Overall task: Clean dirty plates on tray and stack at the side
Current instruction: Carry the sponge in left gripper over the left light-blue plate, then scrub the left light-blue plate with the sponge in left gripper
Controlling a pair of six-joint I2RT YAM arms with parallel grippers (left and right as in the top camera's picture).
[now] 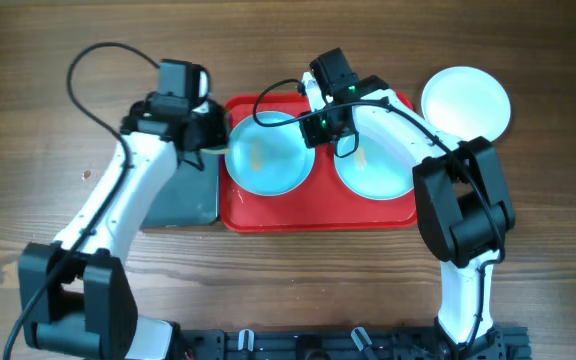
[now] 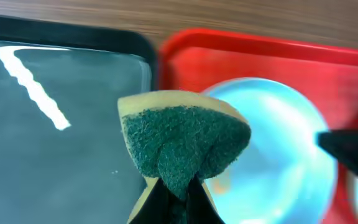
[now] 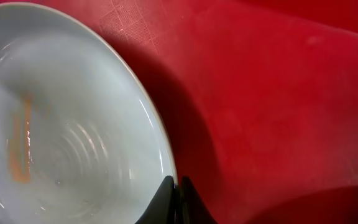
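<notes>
Two pale aqua plates lie on the red tray (image 1: 318,215). The left plate (image 1: 266,160) carries an orange smear (image 3: 20,146). My right gripper (image 1: 313,125) is shut on this plate's right rim (image 3: 160,134), one finger inside and one outside, as the right wrist view (image 3: 178,182) shows. My left gripper (image 1: 218,140) is shut on a folded green and yellow sponge (image 2: 185,140), held over the seam between the black tray and the red tray, just left of that plate (image 2: 272,149). The second aqua plate (image 1: 373,170) lies partly under my right arm. A white plate (image 1: 466,100) rests on the table right of the tray.
A black tray (image 1: 183,195) with a wet, shiny floor (image 2: 61,124) adjoins the red tray's left edge. Both arm bases stand at the table's front edge. Cables loop above the left arm (image 1: 98,55).
</notes>
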